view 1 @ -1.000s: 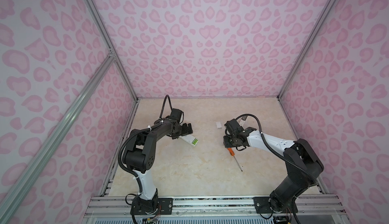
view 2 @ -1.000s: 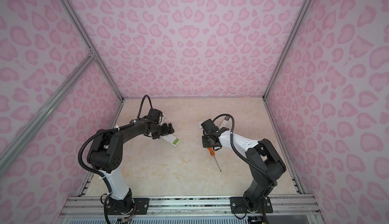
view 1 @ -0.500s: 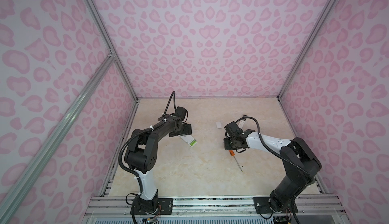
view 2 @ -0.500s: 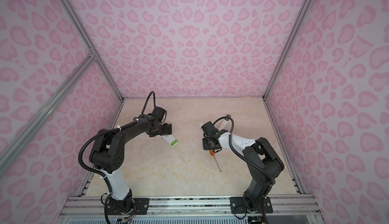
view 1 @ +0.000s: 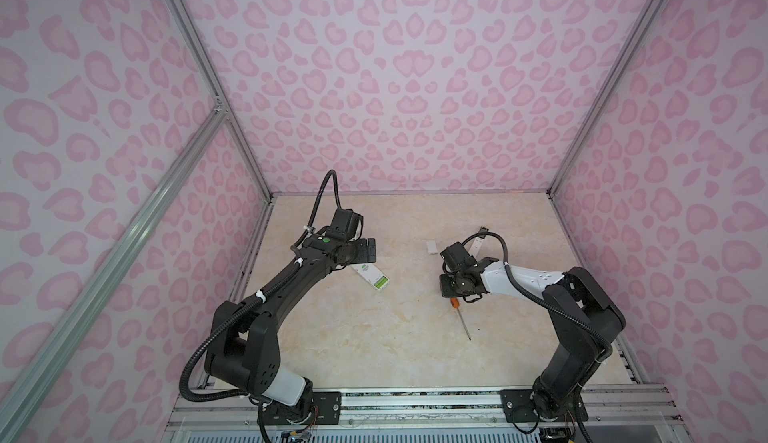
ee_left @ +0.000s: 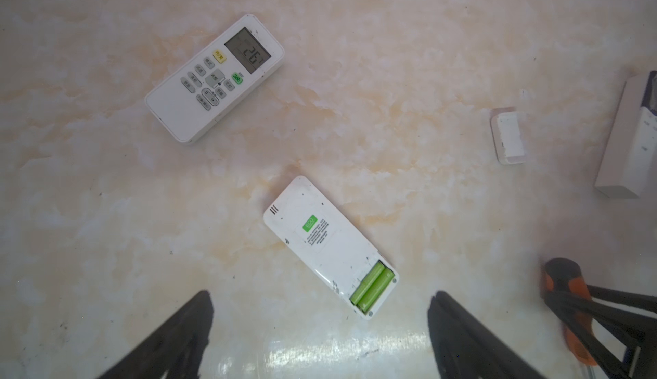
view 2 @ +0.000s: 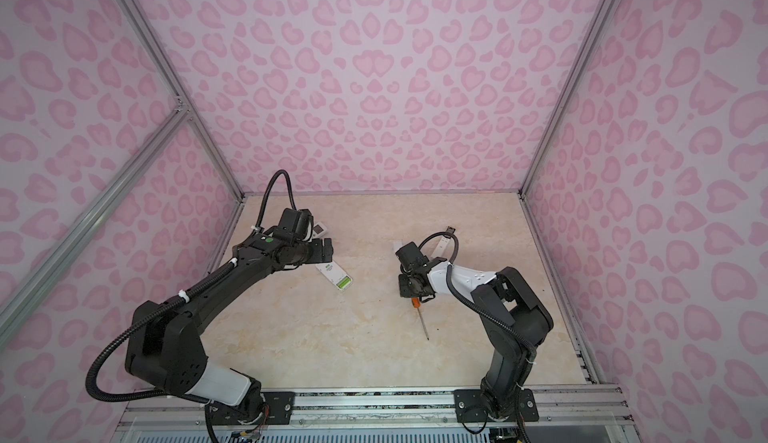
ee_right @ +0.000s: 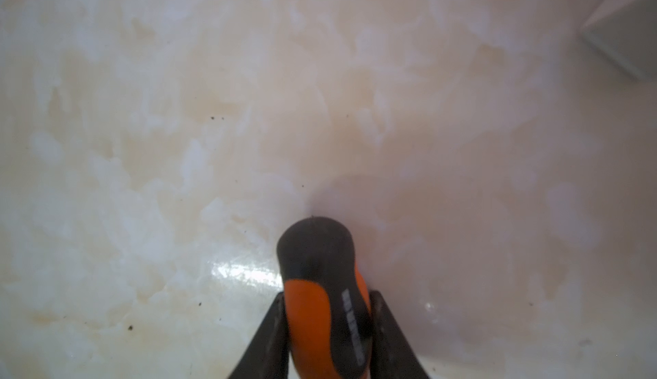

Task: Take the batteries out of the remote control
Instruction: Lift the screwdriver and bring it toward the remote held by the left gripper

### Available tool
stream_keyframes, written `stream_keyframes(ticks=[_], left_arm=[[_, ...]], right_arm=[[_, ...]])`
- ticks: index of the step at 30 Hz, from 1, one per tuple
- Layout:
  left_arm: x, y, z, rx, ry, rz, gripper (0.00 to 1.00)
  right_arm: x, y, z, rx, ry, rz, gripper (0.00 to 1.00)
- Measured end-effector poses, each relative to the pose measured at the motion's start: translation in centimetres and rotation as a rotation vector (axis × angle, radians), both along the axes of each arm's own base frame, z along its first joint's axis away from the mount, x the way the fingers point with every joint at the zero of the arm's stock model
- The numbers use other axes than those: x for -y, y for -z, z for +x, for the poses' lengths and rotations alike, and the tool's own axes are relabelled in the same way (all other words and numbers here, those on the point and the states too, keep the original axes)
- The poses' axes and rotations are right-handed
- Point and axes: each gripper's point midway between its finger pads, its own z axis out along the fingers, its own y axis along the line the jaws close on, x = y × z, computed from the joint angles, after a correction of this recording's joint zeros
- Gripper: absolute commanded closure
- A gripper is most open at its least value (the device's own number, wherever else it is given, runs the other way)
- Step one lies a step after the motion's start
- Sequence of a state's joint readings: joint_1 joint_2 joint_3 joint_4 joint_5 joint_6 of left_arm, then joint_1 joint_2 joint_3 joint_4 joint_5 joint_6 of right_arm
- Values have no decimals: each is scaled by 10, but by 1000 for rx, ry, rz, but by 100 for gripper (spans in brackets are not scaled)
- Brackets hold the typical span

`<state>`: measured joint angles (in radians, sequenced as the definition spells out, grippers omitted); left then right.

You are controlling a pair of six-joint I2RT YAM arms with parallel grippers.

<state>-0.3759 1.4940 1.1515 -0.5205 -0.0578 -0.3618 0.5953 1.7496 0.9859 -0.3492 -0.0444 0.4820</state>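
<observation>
Nearest, the right gripper (ee_right: 327,297) was closed on the orange-and-black handle of the screwdriver (ee_right: 320,288). Farther out, the left gripper (ee_left: 321,293) hung wide open, holding nothing, above the face-down remote (ee_left: 320,238). Its uncovered bay held two lime-green batteries (ee_left: 371,288) (side by side). Beyond lay a face-up remote (ee_left: 213,78) and a small white cover (ee_left: 508,137).
</observation>
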Motion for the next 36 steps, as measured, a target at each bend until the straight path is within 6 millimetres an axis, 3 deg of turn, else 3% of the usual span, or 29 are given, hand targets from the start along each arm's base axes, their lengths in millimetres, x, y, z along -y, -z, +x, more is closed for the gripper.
stream_keyframes(ticks=[4,7,16,20,25,33,36], left_arm=[[5,1,-23,8,39,-64,3],[18,-1,-51,28,103,-142,3],[71,-32,-110,188,322,-361,3],[105,-34,-110,186,407,-431,7],[148,-21,-119,154,522,-458,8],[169,12,-119,106,547,-452,20],[171,27,-119,78,539,-448,34]], right_arm=[[-2,-5,-2,19,-2,15,85],[-3,-17,0,60,13,47,88],[-8,-80,13,252,142,253,90],[-17,-101,19,312,205,382,92],[-30,-117,26,331,257,512,93],[-62,-149,19,337,256,657,94],[-66,-150,16,324,265,673,94]])
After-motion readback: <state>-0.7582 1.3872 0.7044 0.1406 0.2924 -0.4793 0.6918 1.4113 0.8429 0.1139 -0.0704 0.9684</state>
